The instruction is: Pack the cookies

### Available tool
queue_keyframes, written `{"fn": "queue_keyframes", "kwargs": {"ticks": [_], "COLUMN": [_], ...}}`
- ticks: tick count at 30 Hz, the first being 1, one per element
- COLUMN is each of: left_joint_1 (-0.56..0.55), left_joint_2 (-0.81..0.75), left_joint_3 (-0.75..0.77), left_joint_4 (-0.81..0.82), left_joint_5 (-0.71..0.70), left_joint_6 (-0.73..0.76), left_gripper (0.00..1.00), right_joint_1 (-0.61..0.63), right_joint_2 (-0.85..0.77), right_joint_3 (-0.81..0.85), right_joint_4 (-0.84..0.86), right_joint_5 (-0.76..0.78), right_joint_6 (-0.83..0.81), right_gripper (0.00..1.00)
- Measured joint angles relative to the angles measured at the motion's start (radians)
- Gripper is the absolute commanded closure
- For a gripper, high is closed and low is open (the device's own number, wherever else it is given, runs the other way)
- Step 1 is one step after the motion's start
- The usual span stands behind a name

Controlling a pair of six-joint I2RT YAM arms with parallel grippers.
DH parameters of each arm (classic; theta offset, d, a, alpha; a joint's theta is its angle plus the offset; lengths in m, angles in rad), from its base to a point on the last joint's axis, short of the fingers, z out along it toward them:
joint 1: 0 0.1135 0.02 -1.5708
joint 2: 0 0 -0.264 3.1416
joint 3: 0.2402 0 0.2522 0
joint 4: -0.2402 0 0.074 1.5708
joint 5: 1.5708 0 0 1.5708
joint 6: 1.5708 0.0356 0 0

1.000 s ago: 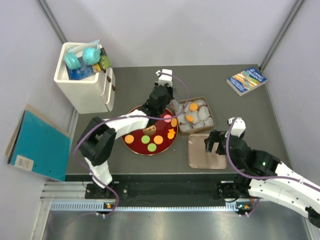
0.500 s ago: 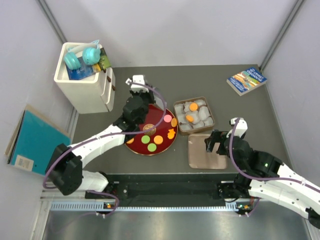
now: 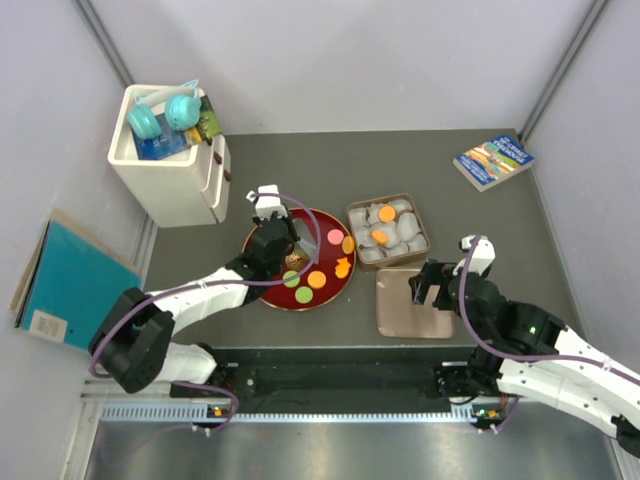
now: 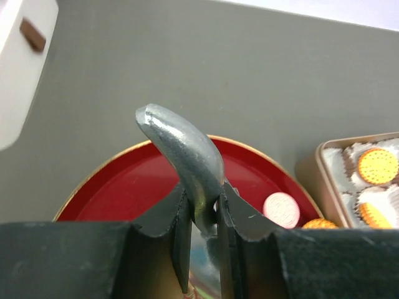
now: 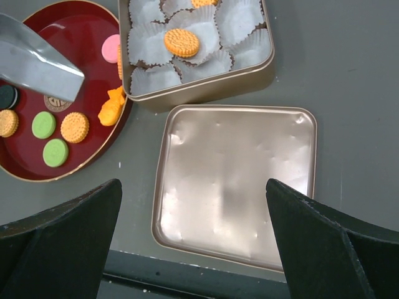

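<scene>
- Left gripper [image 3: 279, 241]: closed on the silver metal utensil [image 4: 184, 152], whose curved shank rises from between the two fingers [image 4: 179, 233] in the left wrist view. It hangs over the left part of the red plate [image 3: 331, 297].
- Silver metal utensil, right wrist view [image 5: 36, 67]: its flat grey end lies above the plate's upper left area, next to the round emblem [image 5: 57, 103]. Whether it touches the plate cannot be told.
- Right gripper [image 3: 432, 283]: jaws spread wide and holding nothing, above the tin lid [image 3: 401, 306].
- Tin lid [image 5: 232, 180]: lies hollow side up on the surface [image 3: 430, 160], just in front of the tin box [image 3: 416, 249].
- Cookies on the red plate [image 5: 81, 34]: two green [image 5: 43, 124], a round orange one [image 5: 75, 126] beside them, an orange irregularly shaped one [image 5: 112, 106] near the right rim, a pink one [image 5: 112, 48] at the upper right edge, and one more orange at the left edge of that view.
- Cookies in the tin box [image 5: 199, 90]: two orange ones [image 3: 387, 213] resting in white paper cups [image 5: 240, 22].
- Surroundings: a white bin [image 3: 175, 185] at the far left of the surface, a book [image 3: 493, 160] at the far right corner.
</scene>
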Motion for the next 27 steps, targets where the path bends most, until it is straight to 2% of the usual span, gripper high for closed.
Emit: {"fn": "queue_keyframes", "kwargs": {"ticks": [7,17,27], "left_joint_1": [0.027,0.027,0.033], "left_joint_2": [0.004,0.064,0.069], "left_joint_3": [-0.084,-0.121,-0.230], "left_joint_4": [0.083,0.205,0.380], "left_joint_5": [0.043,0.235,0.280], "left_joint_6": [-0.087,-0.156,-0.189], "left_gripper": [1.00,1.00,1.00], "right_joint_1": [0.000,0.000,0.000], "right_joint_2": [0.005,0.016,0.046], "right_joint_3": [0.000,-0.001,-0.001], "right_joint_4": [0.000,0.000,0.002], "right_joint_5": [-0.003,-0.004,-0.015], "right_joint_6": [0.001,0.001,0.001], "right_gripper": [0.02,0.02,0.02]}}
